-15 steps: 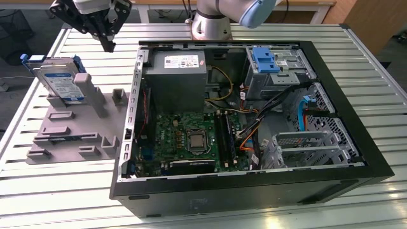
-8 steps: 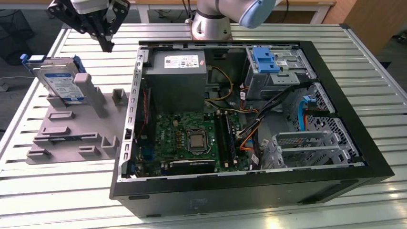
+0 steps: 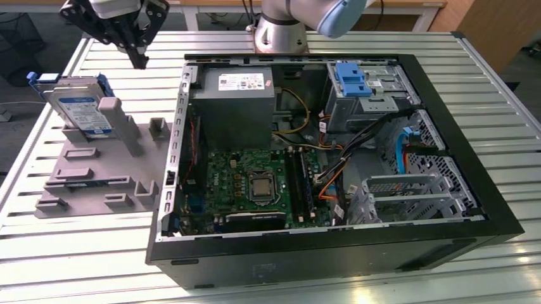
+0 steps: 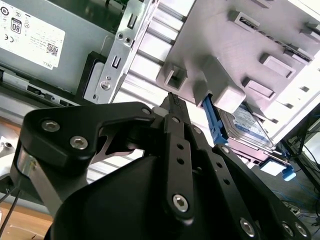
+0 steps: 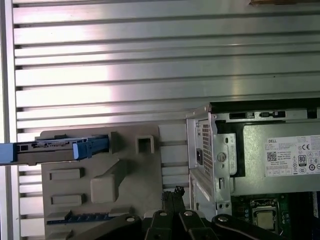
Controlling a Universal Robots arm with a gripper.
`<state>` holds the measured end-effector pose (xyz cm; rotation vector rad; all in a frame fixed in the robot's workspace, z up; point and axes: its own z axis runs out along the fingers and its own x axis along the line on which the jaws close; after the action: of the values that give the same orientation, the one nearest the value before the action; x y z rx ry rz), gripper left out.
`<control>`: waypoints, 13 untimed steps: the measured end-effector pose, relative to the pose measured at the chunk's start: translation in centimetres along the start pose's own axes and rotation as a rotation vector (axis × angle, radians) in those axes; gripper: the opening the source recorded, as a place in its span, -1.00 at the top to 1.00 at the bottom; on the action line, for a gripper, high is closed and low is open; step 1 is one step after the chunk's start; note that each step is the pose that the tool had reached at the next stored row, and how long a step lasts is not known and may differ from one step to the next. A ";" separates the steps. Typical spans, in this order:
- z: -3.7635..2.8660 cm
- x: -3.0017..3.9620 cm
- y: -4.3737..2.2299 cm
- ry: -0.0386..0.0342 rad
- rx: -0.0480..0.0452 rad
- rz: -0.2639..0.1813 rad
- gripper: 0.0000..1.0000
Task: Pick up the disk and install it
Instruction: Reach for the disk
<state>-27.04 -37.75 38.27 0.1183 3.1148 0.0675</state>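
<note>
One slatted metal table carries everything. The open computer case lies on its side on it and is my reference for all positions.

Inside the case:
- grey power supply at the far end
- green motherboard in front of it
- empty-looking metal drive cage along the wall on the exterior view's right
- blue latch in the far corner on that same side

Outside the case, just beside its wall on the exterior view's left, sits a grey plastic stand. The disk stands on edge in it, at the end of the stand farthest from the case wall, leaning on an upright post. Blue side rails are on it, and the label faces the exterior camera. The first wrist view shows it edge-on, well apart from the case. The second wrist view shows it seated behind the stand's blocks.

The claw hangs above the table, roughly over the strip between stand and case, near the case's power-supply corner. It's clear of the disk and touching nothing. In both wrist views the fingertips meet with nothing between them, so it's closed and empty.

Status, my read: nothing done yet. The disk isn't grasped or lifted, and the cage holds no disk. Both pick and install are outstanding.
</note>
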 end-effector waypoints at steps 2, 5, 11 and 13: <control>0.01 0.33 0.15 0.0000 0.0000 0.000 0.79; 0.03 0.98 0.42 0.0000 0.0000 0.000 0.79; 0.07 2.11 0.64 -0.0001 0.0000 0.000 0.79; 0.09 2.46 0.70 0.0000 0.0000 0.000 0.79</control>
<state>-29.43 -36.86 38.16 0.1183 3.1147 0.0675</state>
